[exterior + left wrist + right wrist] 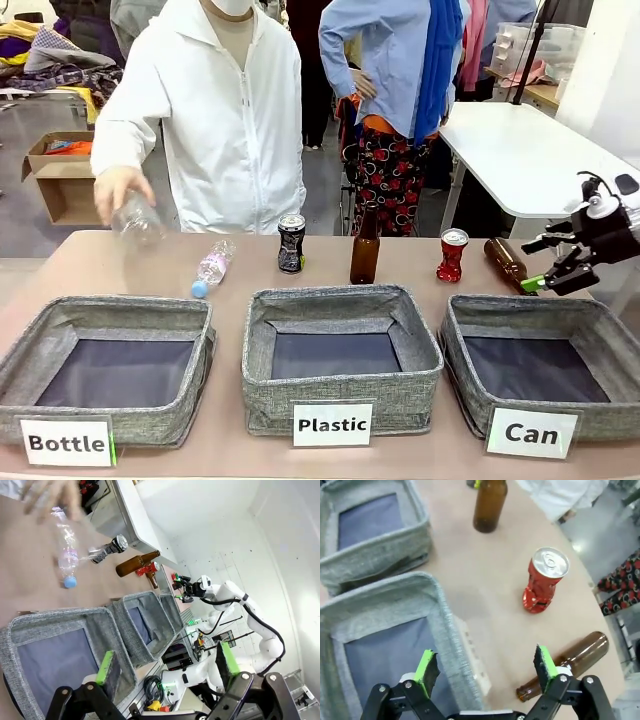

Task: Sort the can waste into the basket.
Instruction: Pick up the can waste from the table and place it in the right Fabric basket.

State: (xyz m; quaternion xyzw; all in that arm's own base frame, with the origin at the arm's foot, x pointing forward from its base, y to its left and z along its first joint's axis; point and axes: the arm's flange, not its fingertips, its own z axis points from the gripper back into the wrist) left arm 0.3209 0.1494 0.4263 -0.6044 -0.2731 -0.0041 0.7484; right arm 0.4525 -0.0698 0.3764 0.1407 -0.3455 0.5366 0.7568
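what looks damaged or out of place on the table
The red can is crumpled around its middle, yet upright. A brown bottle lies on its side near it, and a clear plastic bottle lies flat.

3 grey baskets line the near edge; the Can basket (pixel 470 415) sits at 3 o'clock of the Plastic basket (pixel 270 400). The red can (pixel 452 255) stands at 11 o'clock from the Can basket. A brown bottle (pixel 507 262) lies at the can's 3 o'clock, just beside the right gripper (pixel 547 266), whose jaws are apart and empty. The black can (pixel 291 243) stands at 11 o'clock from the Plastic basket.
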